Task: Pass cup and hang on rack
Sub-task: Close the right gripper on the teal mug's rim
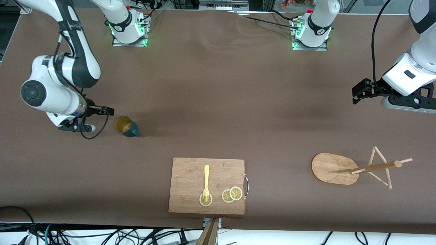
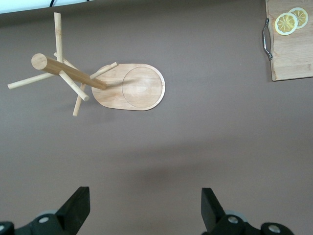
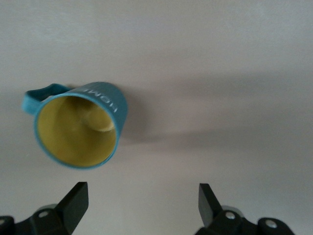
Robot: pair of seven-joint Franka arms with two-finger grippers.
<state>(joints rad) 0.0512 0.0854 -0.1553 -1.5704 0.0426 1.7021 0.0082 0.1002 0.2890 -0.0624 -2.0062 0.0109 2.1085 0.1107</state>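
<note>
Lowest in the front view, at centre bottom of the frame, a rectangular bamboo cutting board with a metal handle (image 1: 206,185) lies on the brown table (image 1: 218,95); a pale yellow fork (image 1: 206,183) and three lemon slices (image 1: 231,194) rest on it. At the frame's middle left, the right gripper (image 1: 108,110) hangs well above the table, its jaws released wide and holding nothing. Just beside it, slightly lower in the frame, the small dark teal smooth cup with a mustard-yellow inside (image 1: 126,126) stands upright on the table, apart from the jaws; its side handle shows in the right wrist view (image 3: 78,131). At lower right, the light bamboo mug rack with an oval base, central pole and thin pegs (image 1: 335,168) stands on the table, well apart from the cup. At the upper right edge, the left gripper (image 1: 357,94) waits over bare table, its jaws likewise spread and empty.
</note>
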